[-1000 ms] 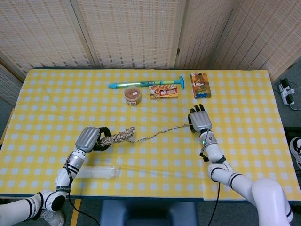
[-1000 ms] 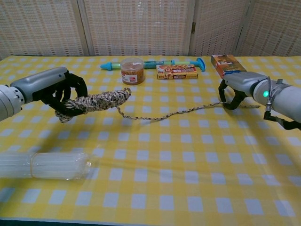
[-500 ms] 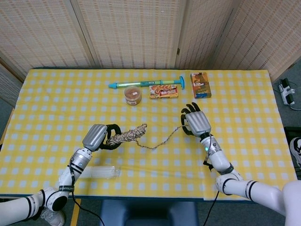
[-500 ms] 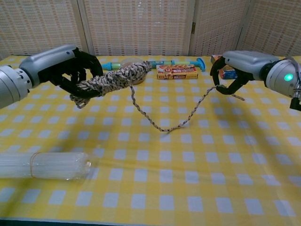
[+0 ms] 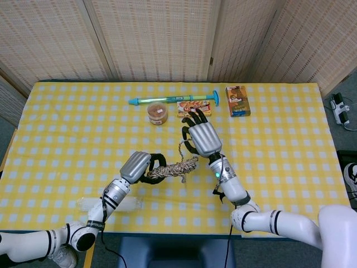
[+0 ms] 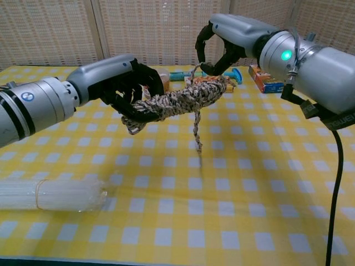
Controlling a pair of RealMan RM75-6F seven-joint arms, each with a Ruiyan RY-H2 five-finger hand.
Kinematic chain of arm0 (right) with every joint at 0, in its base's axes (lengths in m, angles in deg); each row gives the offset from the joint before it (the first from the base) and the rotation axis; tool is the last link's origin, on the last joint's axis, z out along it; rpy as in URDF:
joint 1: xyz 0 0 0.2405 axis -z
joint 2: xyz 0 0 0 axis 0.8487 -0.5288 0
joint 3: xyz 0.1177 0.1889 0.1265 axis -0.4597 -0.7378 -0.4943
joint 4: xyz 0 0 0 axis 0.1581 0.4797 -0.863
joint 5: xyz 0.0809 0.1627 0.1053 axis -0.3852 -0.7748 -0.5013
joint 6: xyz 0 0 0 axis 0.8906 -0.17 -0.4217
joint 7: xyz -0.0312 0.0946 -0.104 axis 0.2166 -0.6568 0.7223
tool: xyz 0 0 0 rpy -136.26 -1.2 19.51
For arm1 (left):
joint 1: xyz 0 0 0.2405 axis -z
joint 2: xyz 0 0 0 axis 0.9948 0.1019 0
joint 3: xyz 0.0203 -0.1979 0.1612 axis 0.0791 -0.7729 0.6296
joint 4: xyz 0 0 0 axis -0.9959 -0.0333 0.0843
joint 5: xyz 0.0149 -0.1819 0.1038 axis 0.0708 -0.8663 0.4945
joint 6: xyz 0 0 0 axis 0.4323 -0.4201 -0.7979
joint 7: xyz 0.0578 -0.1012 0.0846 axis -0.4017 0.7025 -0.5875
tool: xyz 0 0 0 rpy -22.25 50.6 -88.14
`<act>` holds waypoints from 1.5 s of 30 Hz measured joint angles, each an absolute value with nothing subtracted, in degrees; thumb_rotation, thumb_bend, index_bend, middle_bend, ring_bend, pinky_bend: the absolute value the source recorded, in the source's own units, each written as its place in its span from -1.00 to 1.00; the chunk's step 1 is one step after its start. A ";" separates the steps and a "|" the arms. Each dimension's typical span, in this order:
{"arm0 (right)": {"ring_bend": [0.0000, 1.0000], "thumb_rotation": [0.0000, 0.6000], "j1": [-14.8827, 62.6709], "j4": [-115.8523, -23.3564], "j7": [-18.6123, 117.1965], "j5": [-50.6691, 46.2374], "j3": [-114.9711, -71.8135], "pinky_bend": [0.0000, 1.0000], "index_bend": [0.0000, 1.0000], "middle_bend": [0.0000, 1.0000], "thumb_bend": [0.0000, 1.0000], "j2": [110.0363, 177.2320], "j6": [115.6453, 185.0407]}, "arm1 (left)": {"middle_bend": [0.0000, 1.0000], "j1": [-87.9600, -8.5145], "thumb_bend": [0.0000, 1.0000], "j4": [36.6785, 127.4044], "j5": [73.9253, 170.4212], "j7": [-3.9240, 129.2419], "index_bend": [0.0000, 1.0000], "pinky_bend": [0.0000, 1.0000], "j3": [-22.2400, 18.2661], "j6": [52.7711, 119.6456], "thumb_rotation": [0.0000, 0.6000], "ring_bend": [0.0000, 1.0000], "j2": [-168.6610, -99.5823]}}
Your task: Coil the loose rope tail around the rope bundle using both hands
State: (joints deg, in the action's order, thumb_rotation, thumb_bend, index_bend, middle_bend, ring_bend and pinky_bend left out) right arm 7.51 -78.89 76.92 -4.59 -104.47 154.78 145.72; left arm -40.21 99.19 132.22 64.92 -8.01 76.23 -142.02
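Observation:
My left hand [image 6: 130,88] [image 5: 136,166] grips the left end of the mottled rope bundle [image 6: 183,100] [image 5: 175,167] and holds it level above the yellow checked table [image 6: 249,194]. My right hand [image 6: 219,41] [image 5: 202,137] is raised just over the bundle's right end, fingers curled around the rope tail. The tail [image 6: 197,130] hangs from the bundle's right part in a short strand clear of the table. In the head view a thin loop of the rope tail [image 5: 181,148] arcs from the bundle up to the right hand.
A clear pack of plastic straws [image 6: 52,194] [image 5: 111,204] lies near the front left edge. At the back stand a brown jar [image 5: 158,113], a blue-green pump tube [image 5: 167,99], a snack box [image 5: 194,108] and an orange box [image 5: 237,100].
Both hands rose and closed in toward the table's middle. The tail, stretched along the cloth before, is now lifted off it, and the right hand sits above the bundle's end.

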 measured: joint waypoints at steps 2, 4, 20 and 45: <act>-0.80 1.00 7.02 -79.89 77.38 -4.34 -104.77 -1.00 0.36 -0.44 0.08 155.15 146.44 | 0.44 -39.41 0.52 99.29 129.67 63.53 0.41 0.48 -8.50 75.25 1.00 0.37 -142.81; -0.79 1.00 6.84 -81.49 77.44 -3.77 -104.92 -1.00 0.36 -0.44 0.08 155.22 147.08 | 0.44 -38.63 0.52 99.05 126.94 61.62 0.41 0.48 -8.98 74.57 1.00 0.37 -143.67; -0.79 1.00 12.43 -97.79 72.84 8.23 -101.07 -1.00 0.36 -0.44 0.10 148.41 156.17 | 0.44 -36.72 0.54 95.22 100.40 54.19 0.41 0.48 -16.32 77.14 1.00 0.39 -148.95; -0.77 1.00 21.90 -91.94 59.72 7.69 -93.13 -0.99 0.39 -0.42 0.11 144.36 154.47 | 0.44 -46.85 0.55 104.02 99.63 80.15 0.41 0.48 -29.73 68.71 1.00 0.38 -136.35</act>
